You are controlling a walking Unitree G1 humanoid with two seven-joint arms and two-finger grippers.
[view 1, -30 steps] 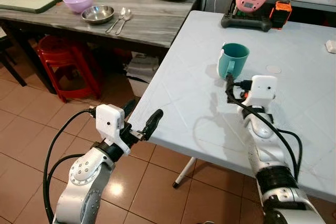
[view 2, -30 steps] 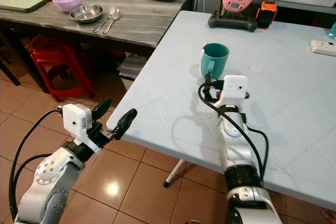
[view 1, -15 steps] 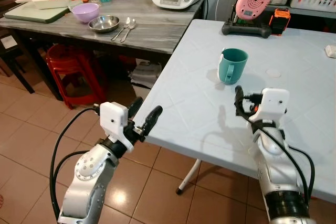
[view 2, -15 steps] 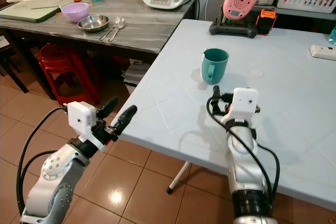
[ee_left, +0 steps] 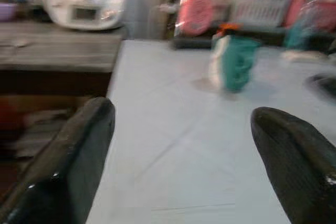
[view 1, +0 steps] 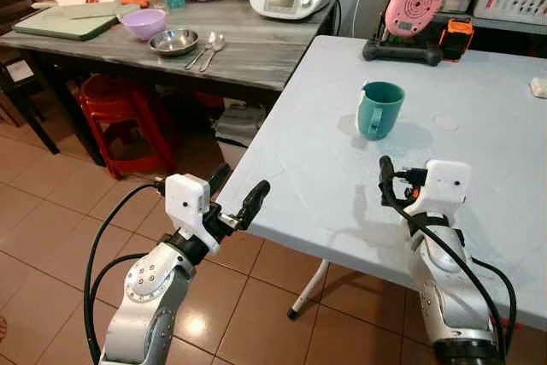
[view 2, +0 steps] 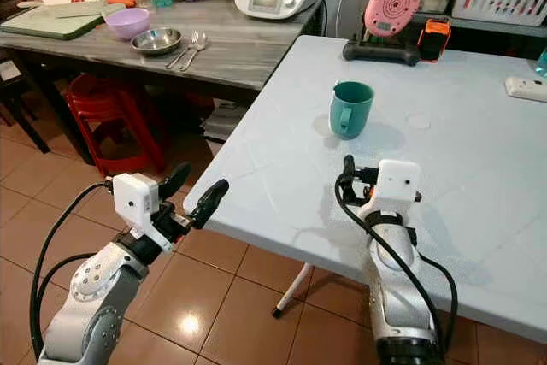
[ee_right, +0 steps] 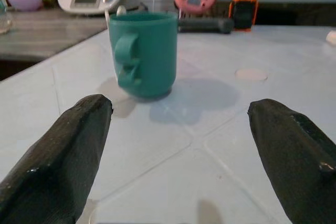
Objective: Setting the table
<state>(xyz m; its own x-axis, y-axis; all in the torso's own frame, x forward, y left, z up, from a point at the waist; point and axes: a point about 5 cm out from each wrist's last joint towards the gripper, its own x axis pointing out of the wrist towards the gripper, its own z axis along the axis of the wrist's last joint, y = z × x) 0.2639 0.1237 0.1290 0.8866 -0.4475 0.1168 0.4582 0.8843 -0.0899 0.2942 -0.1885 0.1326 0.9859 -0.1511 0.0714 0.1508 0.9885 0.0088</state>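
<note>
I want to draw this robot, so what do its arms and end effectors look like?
Both arms are shiny silver with round, screw-dotted joints and looping black cables. Each wrist carries a white boxy camera block. The left end effector and right end effector each have two long, glossy black fingers with rounded tips.

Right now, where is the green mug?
The green mug stands upright on the pale blue table, ahead of the right end effector, near the pink appliance.

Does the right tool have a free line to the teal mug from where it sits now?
Probably yes. The right tool is open over the white table, aimed at the teal mug, with bare tabletop between them.
</note>
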